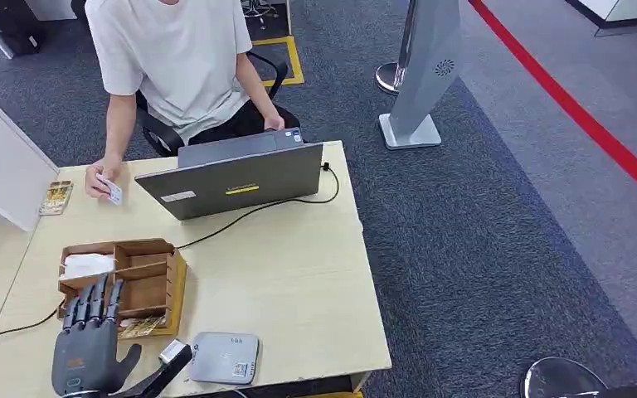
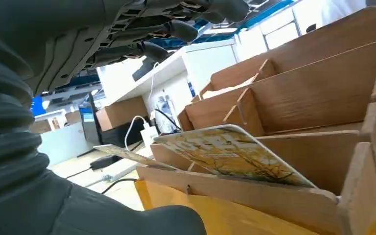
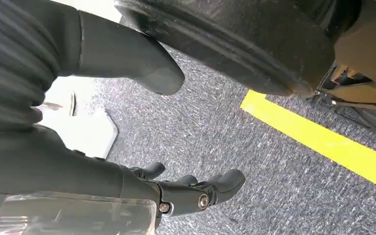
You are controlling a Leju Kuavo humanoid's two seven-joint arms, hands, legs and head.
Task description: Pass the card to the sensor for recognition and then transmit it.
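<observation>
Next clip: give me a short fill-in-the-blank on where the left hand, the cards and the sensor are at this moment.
1. The left hand hovers with fingers spread over the wooden ____.
2. A yellow card leans in the organizer's ____ compartment, the one closest to the robot.
3. The grey sensor lies flat on the table to the ____ of the left hand.
4. The person behind the laptop holds a ____ in one hand.

Missing words: organizer; nearest; right; card

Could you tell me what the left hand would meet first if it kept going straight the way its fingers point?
Most likely the wooden organizer: the left hand points into it, with the yellow card in its near slot just ahead, though depth is unclear.
</observation>
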